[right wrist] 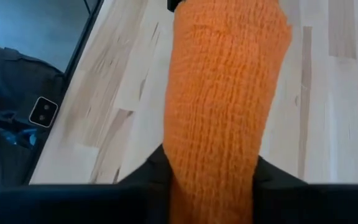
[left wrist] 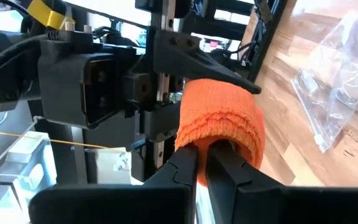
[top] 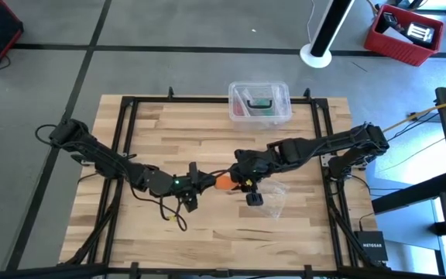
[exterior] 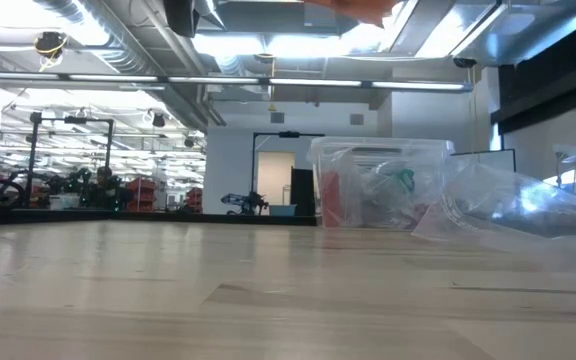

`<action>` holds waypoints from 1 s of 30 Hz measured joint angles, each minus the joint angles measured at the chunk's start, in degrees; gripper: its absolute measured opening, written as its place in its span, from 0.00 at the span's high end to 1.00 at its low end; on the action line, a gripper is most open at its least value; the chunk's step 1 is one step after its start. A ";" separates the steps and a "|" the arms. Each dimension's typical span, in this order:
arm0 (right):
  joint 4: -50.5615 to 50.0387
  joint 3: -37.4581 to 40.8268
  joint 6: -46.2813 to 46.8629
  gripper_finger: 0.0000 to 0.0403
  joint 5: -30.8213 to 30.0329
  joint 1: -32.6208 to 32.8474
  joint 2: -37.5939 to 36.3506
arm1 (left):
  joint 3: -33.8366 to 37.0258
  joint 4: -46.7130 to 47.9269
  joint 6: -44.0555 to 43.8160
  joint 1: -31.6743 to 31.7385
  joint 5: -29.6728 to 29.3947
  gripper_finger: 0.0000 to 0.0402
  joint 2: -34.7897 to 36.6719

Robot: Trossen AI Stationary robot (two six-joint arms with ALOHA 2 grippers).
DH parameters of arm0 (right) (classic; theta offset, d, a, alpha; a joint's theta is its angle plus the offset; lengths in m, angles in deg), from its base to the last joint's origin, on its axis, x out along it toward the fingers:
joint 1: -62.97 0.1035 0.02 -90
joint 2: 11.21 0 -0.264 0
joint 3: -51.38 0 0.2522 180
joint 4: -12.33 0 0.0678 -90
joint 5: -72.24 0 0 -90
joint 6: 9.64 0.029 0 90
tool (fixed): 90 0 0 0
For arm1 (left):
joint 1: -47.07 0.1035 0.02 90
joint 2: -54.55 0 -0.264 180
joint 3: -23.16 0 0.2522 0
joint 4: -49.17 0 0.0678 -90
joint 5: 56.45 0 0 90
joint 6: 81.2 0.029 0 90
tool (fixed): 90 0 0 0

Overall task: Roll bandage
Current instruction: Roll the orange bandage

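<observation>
Left wrist view alone shows the left gripper (left wrist: 199,163) pinching the bandage (left wrist: 219,124); right wrist view shows the right gripper (right wrist: 209,165) clamping it with its 2 fingers.

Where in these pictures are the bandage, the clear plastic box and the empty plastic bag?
bandage (right wrist: 222,106): right wrist view, middle of the orange knit.
clear plastic box (top: 259,102): high view, its lid.
plastic bag (exterior: 528,210): low view, its crinkled side.
</observation>
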 joint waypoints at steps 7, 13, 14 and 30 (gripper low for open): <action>-0.56 0.00 0.99 0.74 -2.62 0.07 0.17 | 0.00 0.52 -3.03 0.05 -0.56 0.97 0.00; -1.74 0.00 1.01 0.74 -3.24 0.07 0.17 | 0.00 2.70 -18.90 0.11 -0.47 0.96 0.00; -1.90 0.00 1.01 0.75 -3.24 0.07 0.15 | 0.00 3.02 -22.45 0.11 -0.52 0.95 0.00; 0.51 4.67 1.27 0.79 -9.64 0.15 5.43 | 0.01 33.25 -92.02 -1.38 1.33 0.65 0.42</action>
